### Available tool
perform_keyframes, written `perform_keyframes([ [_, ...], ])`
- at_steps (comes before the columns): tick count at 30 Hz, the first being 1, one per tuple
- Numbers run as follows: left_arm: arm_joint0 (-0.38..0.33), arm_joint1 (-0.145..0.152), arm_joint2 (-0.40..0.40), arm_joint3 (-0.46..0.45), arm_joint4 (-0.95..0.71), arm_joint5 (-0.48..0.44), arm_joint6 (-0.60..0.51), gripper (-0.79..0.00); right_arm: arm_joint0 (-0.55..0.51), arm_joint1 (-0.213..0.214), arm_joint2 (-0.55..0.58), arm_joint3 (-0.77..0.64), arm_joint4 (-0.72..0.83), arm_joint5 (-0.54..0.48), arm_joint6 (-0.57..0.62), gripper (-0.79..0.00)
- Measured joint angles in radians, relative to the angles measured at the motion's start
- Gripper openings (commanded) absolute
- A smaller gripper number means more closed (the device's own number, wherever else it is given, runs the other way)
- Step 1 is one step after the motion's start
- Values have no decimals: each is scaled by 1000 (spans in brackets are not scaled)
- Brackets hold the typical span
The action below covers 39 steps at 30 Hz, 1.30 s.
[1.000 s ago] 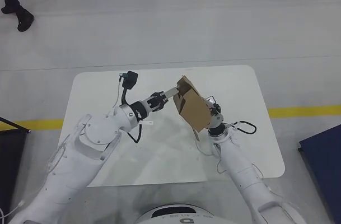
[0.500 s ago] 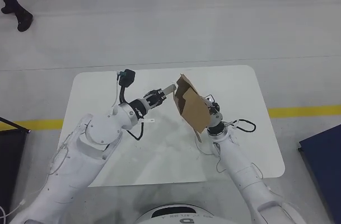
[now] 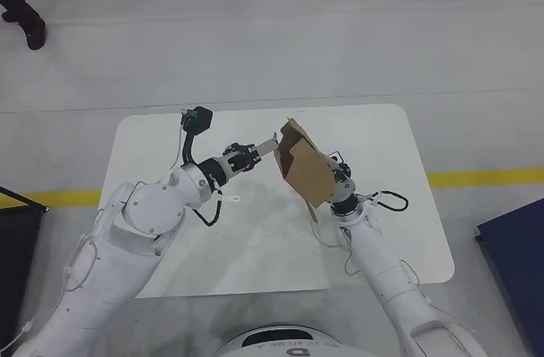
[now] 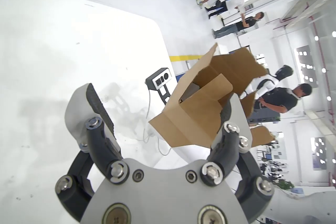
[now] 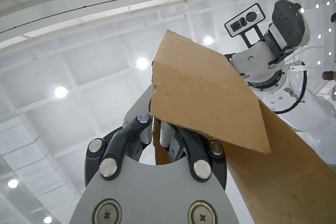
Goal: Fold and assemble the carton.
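Observation:
A brown cardboard carton (image 3: pixel 305 168) is held tilted above the middle of the white table (image 3: pixel 155 152), with its flaps partly open. My right gripper (image 3: pixel 330 191) is under the carton's near right end. In the right wrist view this gripper (image 5: pixel 157 131) is shut on a thin carton wall (image 5: pixel 204 93). My left gripper (image 3: pixel 270 143) is at the carton's far left flap. In the left wrist view it (image 4: pixel 161 99) is open with its fingers wide apart. One fingertip (image 4: pixel 233 109) rests against the edge of the carton (image 4: pixel 199 109), whose open end faces it.
A cable (image 3: pixel 389 202) loops from the right arm over the table's right part. A dark frame (image 3: pixel 4 223) stands off the left edge and a blue mat (image 3: pixel 526 259) lies on the floor to the right. Bare tabletop lies on the near side.
The left arm's wrist has shifted slightly toward the far left, and its fingertips have eased back a little at the carton's flap. The carton and the right arm have stayed put.

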Motion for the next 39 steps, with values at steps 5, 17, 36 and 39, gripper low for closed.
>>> perform_keyframes([
  [5,-23,-7,21,8,8,-26,2,0,-2,-2,4,1,1,-3,0,-785],
  [17,-67,-20,61,73,83,48,15,0,-6,-4,14,-6,-3,5,0,-785],
  [36,10,-31,-173,97,-639,-39,-108,0,-9,-6,35,-8,2,-3,-14,-785],
  [39,9,-30,-169,96,-585,-39,-97,0,-9,-6,35,-8,2,-3,-14,-785],
])
